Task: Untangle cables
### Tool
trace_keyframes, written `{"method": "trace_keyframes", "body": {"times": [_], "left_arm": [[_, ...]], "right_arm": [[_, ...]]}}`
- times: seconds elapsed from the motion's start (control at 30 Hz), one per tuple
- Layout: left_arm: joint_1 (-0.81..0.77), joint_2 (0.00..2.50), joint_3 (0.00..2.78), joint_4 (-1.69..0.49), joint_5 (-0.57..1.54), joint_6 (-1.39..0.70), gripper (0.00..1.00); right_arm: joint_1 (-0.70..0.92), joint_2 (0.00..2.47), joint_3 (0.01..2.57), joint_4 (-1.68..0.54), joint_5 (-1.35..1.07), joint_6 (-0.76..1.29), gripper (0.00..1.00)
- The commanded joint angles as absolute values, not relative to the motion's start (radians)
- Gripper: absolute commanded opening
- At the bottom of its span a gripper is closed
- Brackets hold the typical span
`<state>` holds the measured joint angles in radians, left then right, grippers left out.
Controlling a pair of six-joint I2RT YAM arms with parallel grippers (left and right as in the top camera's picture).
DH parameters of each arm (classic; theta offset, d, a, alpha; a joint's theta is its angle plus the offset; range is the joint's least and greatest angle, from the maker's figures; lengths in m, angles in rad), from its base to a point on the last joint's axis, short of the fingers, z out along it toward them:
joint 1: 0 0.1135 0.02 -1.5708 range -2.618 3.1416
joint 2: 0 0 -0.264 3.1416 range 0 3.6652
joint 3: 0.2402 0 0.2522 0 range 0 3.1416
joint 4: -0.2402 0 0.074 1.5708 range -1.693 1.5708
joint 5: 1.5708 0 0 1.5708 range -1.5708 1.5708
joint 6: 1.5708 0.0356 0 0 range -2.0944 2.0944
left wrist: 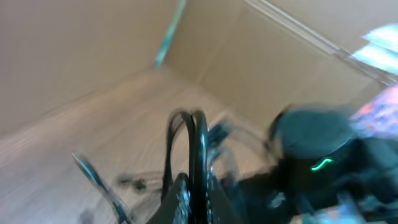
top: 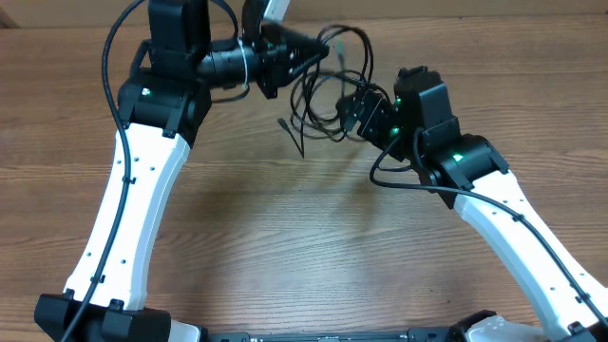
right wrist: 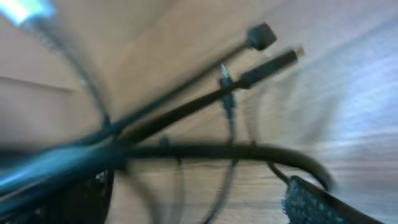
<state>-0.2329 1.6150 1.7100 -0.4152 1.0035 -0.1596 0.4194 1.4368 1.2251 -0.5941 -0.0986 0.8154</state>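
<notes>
though both wrist views are smeared with blur, the overhead view shows the cables as one loose black tangle strung between my two sets of jaws, toward the far side of the wooden surface. my left jaws reach in from the left and are clenched on the cables: in the left wrist view two tight black loops stand up out of the pinched tips, their long axis running away from the camera. my right jaws meet the tangle at its lower right side. one ridged finger pad shows low in the right wrist view with a thick strand arching across toward it, but i cannot tell whether those jaws are pressed on it or standing apart. the bundle runs roughly left to right between my jaws, with loops spilling toward the near side. one thin end trails off the lower left of the tangle, pointing left and toward the far side. in the right wrist view two plug ends, a dark blocky one and a slim metal-tipped one, point up and to the right, their cords slanting side by side.
</notes>
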Motion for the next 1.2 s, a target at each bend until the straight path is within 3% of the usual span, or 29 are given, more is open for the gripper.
{"method": "trace_keyframes", "body": {"times": [0.0, 0.27, 0.57, 0.87, 1.17], "left_arm": [[-0.197, 1.606, 1.734, -0.262, 1.148, -0.401, 0.04], [-0.034, 1.605, 1.734, -0.021, 1.18, -0.64, 0.04], [0.15, 1.605, 1.735, -0.01, 1.245, -0.712, 0.04], [0.185, 1.605, 1.735, -0.01, 1.272, -0.711, 0.04], [0.186, 1.605, 1.735, -0.081, 1.272, -0.633, 0.04]], "right_arm": [[0.418, 1.512, 1.235, -0.682, -0.019, 0.803, 0.87], [0.387, 1.549, 1.235, -0.95, 0.294, 0.8, 0.9], [0.262, 1.549, 1.235, -1.043, 0.617, 0.772, 0.98], [0.091, 1.549, 1.235, -1.022, 0.633, 0.678, 1.0], [-0.007, 1.549, 1.239, -0.963, 0.235, 0.537, 1.0]]}}
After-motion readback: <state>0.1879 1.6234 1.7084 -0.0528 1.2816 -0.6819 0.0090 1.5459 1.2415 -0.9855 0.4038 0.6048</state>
